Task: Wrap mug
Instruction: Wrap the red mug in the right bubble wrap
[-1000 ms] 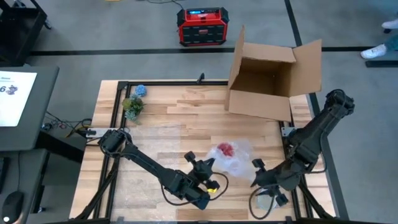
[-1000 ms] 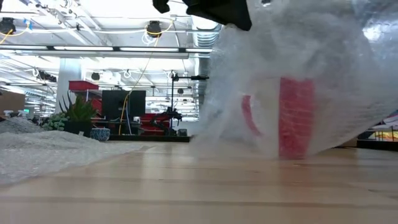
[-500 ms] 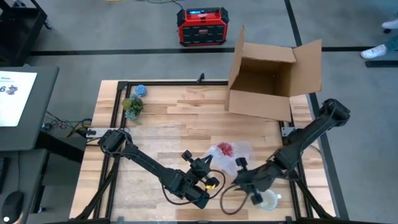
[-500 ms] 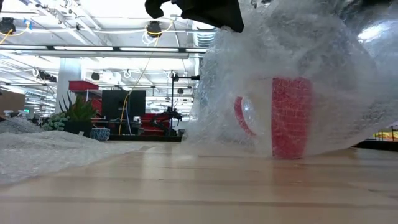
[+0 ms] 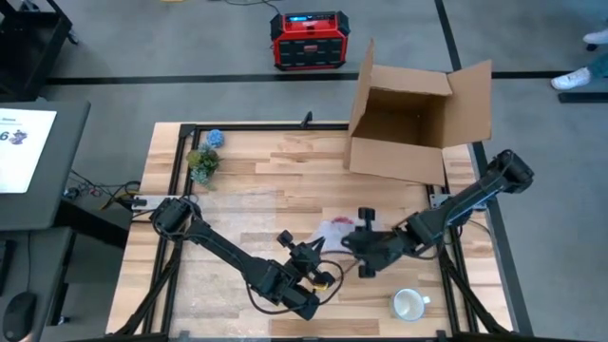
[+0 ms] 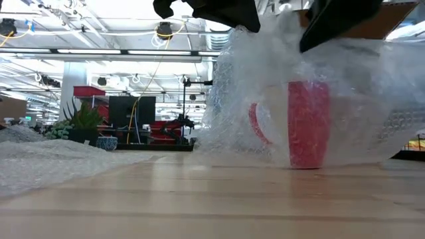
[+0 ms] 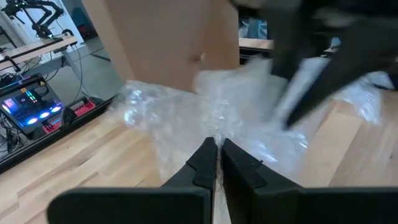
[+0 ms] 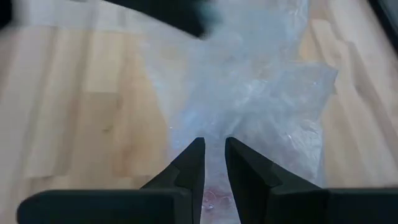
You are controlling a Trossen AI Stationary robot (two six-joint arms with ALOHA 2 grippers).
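Note:
A red mug (image 6: 309,123) stands upright on the wooden table (image 5: 256,190) inside a sheet of clear bubble wrap (image 5: 328,228), which is heaped over and around it (image 6: 372,99). My left gripper (image 7: 216,146) is at the wrap's near left side (image 5: 312,251), shut on it. My right gripper (image 8: 211,152) reaches in from the table's right and hangs over the mug (image 5: 350,241), shut on gathered wrap. My left gripper pinches an edge of the bubble wrap (image 7: 215,132) between its two fingers, coming slanting from the table's near left side. The wrap spreads out beyond the fingers and lies over the mug. My right gripper pinches a bunched fold of the wrap (image 8: 214,130) between its fingers, reaching from the table's right above the mug. The wrap rises to it from the table (image 6: 292,46); how many layers it has, I cannot tell.
A white mug (image 5: 408,304) stands near the table's front right. An open cardboard box (image 5: 418,119) lies at the far right. A small plant (image 5: 202,161) and a blue object (image 5: 215,138) are at the far left. More bubble wrap (image 6: 46,159) lies at the low view's left.
My right gripper has gone toward the table's left and far edge, carrying the wrap's right part up and over the red mug. The wrap is now bunched closer around the mug. My left gripper has kept its hold in place.

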